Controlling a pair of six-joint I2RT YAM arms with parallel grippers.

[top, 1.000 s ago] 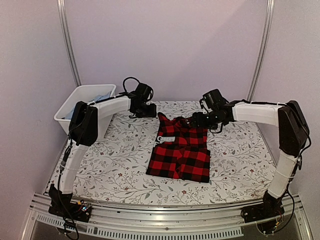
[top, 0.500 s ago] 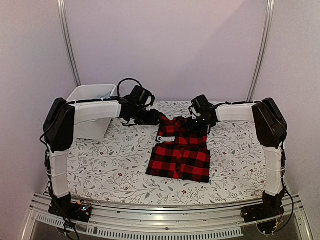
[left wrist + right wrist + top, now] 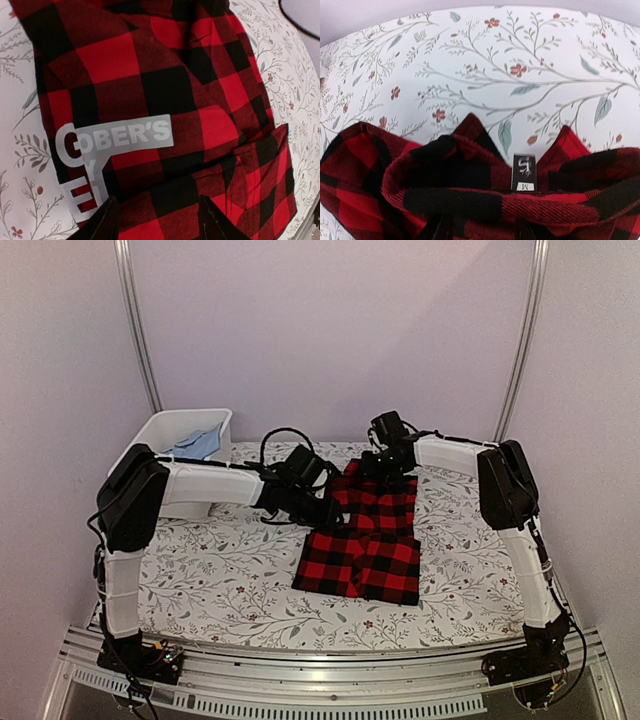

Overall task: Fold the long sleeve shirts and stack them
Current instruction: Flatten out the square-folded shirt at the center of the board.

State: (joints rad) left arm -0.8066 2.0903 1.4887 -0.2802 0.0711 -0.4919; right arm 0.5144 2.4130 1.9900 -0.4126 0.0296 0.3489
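Lying flat on the counter [image 3: 230, 570] right of centre, the shirt [image 3: 365, 540] is a red-and-black check rectangle, collar [image 3: 485, 200] at the far end, hem toward the arm bases, sleeves seemingly tucked in. White lettered tag [image 3: 115, 145] sits near its left edge, small size label [image 3: 524, 172] inside the collar. Left arm [image 3: 210, 485] reaches across to that left edge by the lettering; its fingertips [image 3: 107, 222] show spread, jaws apart, cloth lying between them, no pinch visible. Right arm [image 3: 450, 455] is low at the collar; its jaws are partly hidden behind the collar fold, but apart, not clamped on it. Step looks like taking the collar end for a fold toward the hem. To do it well: catch every layer at each side, not only the top one, grip at matching height left and right, lift together, carry straight over so the side edges line up, lay down without dragging the lower half. Risk: uneven grips skew the fold. White bin [image 3: 150, 435] stands at the far left corner, well apart, blue cloth [image 3: 200, 445] in it.
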